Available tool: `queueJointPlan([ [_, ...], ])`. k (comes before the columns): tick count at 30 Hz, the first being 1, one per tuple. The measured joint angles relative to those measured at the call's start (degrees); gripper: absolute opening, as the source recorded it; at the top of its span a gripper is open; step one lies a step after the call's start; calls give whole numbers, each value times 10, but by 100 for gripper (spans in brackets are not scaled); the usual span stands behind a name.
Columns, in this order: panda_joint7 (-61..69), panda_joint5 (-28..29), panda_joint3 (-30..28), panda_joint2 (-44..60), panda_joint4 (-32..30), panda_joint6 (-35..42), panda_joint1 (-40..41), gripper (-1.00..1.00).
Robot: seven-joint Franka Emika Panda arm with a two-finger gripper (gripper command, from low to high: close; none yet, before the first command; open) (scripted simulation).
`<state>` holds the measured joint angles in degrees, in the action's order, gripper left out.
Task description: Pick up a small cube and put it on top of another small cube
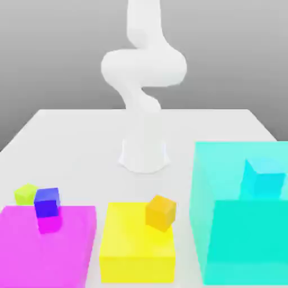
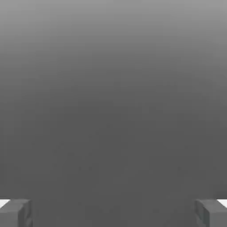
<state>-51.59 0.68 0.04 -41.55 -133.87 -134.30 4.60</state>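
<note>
Lime cube [image 1: 26, 194]: approach squarely from above, clear of blue cube [image 1: 47, 202], gripper [image 2: 113, 213] spread wide.

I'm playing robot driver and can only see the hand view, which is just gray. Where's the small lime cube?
Observer: The lime cube is at the exterior view's left, beside the dark blue cube.
Operator: Is the orange cube down on the table?
Observer: No, the orange cube shows against the yellow block.
Operator: What's at the other side?
Observer: A big turquoise block, at the exterior view's right.
</note>
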Motion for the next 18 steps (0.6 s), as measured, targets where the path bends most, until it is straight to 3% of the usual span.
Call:
queueJointPlan([
  [18, -412, 44, -66, 309, -150, -179, 280, 0],
])
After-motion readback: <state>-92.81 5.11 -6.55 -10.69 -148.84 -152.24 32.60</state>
